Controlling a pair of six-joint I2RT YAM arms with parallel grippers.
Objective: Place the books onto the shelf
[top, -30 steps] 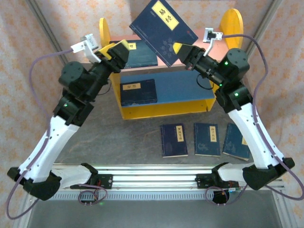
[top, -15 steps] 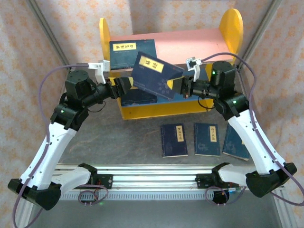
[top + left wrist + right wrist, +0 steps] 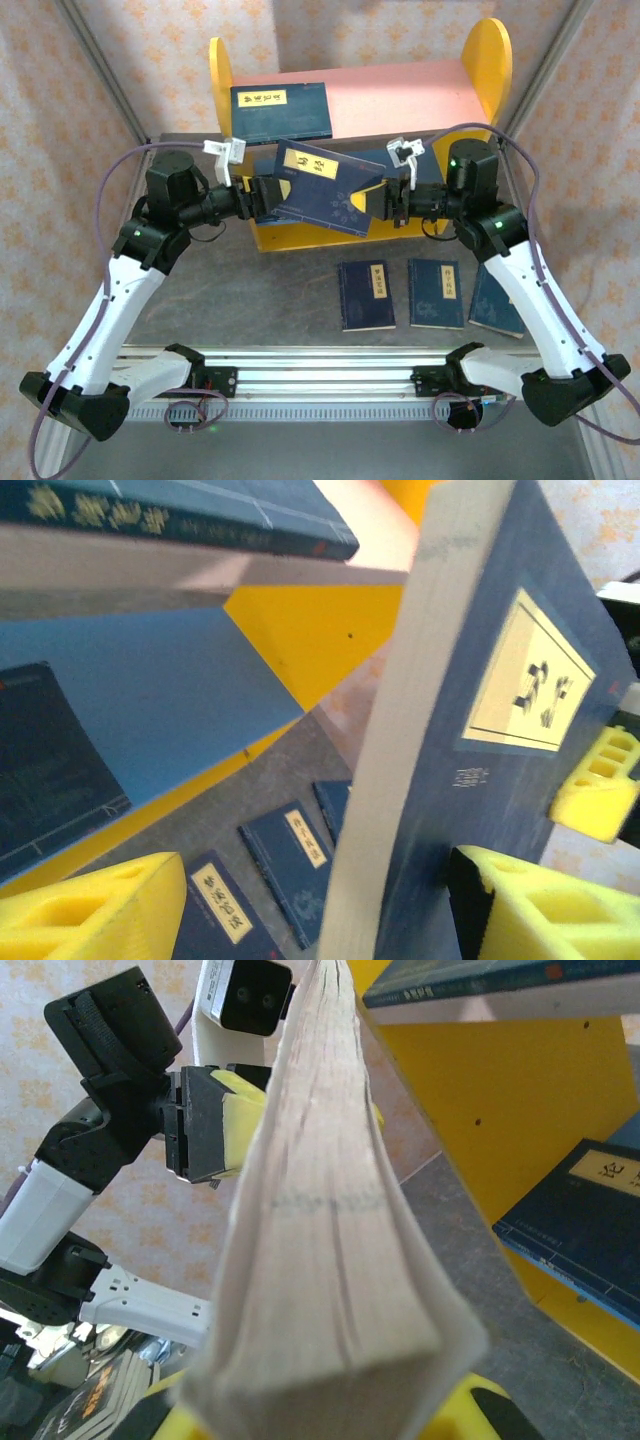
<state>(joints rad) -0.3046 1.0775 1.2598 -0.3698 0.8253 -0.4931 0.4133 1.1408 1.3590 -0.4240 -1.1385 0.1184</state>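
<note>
Gripped the raised book (image 3: 320, 186) at its right edge with the right gripper (image 3: 376, 200), with jaws narrow and clamped on it; had the left gripper (image 3: 268, 196) around its left edge, with jaws wide and not closed. Found this book tilted in the air on the near side of the shelf (image 3: 487, 60), in front of the blue lower board (image 3: 150, 700).

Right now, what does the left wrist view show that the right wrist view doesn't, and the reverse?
Left wrist view: the navy cover and yellow label of the held book, and three table books laid out below. Right wrist view: that book's pale page edge head-on, the right pincer shut on it, and the left arm's wrist camera beyond; a blur low left may be table books. Both: the held book, the left pincer open astride it, the yellow panel of the shelf, the upper-board book and the lower-board book.
</note>
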